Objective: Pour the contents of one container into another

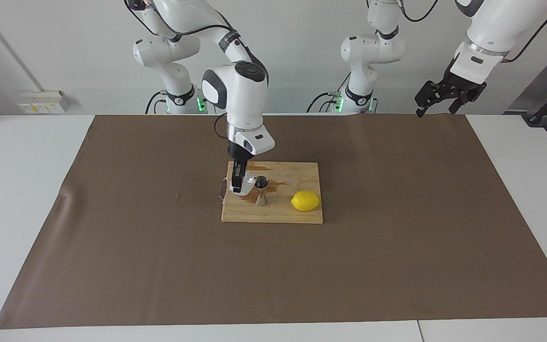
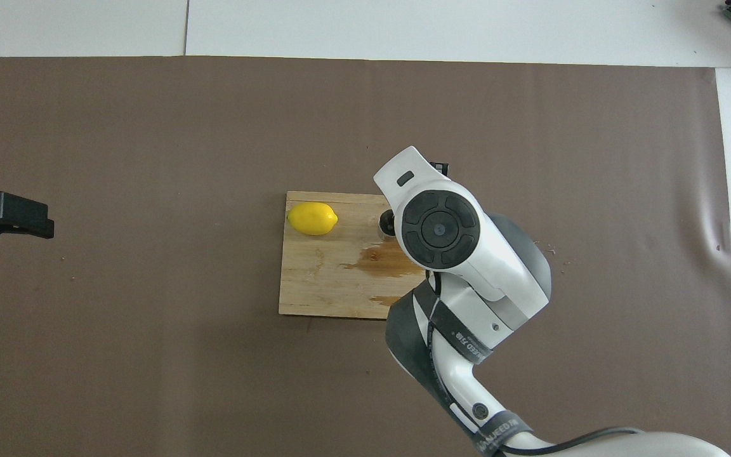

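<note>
Right gripper [image 1: 239, 184] grasps cup [image 1: 245, 184] over board [image 1: 297, 214], just beside upright jigger [image 1: 261, 190]. Lemon [image 1: 305, 201] on board. Left gripper [image 1: 437, 99] waits raised, jaws apart.

A robotics lab — two bench-mounted arms [image 1: 235, 95], paper-covered table [image 1: 397, 237], bare walls

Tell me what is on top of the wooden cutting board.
On the cutting board: a steel jigger, a lemon and brown stains. The right gripper holds the translucent cup beside the jigger. Overhead, the arm hides that end.
</note>
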`<action>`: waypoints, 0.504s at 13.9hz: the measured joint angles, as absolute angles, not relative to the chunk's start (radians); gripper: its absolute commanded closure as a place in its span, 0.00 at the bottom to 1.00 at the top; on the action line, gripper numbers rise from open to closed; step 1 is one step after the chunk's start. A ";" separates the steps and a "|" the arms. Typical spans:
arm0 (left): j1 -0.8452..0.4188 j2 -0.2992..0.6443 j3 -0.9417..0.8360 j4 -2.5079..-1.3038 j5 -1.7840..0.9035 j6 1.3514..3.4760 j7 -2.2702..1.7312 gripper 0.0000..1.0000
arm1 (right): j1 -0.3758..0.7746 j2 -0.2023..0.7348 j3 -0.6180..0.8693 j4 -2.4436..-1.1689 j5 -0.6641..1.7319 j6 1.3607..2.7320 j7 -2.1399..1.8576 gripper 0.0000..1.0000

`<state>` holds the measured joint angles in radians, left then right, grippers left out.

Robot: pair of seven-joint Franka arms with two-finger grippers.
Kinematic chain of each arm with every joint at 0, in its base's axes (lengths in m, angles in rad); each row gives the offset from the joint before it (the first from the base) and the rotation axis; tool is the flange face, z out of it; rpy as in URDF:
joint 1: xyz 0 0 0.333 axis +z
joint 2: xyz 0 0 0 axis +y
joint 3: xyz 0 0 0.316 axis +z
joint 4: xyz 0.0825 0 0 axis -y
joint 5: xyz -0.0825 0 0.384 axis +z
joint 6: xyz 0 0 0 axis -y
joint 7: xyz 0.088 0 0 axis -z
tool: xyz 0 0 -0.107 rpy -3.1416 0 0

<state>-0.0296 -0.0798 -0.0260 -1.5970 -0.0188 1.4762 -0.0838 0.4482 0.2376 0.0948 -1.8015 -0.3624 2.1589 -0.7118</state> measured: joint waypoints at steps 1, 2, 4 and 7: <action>-0.028 -0.080 -0.026 -1.597 -0.019 1.480 -0.073 0.00 | 0.458 0.241 0.095 -1.801 -0.386 2.159 -0.689 1.00; -0.028 -0.080 -0.027 -1.597 -0.019 1.486 -0.072 0.00 | 0.467 0.245 0.095 -1.801 -0.408 2.159 -0.672 1.00; -0.028 -0.080 -0.032 -1.597 -0.019 1.493 -0.072 0.00 | 0.478 0.250 0.095 -1.801 -0.449 2.157 -0.656 1.00; -0.028 -0.080 -0.038 -1.597 -0.019 1.494 -0.072 0.00 | 0.485 0.254 0.095 -1.801 -0.503 2.144 -0.654 1.00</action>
<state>-0.0276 -0.0798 -0.0381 -1.5971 -0.0188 1.4943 -0.0719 0.4846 0.2541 0.0947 -1.8013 -0.5026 2.1441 -0.6536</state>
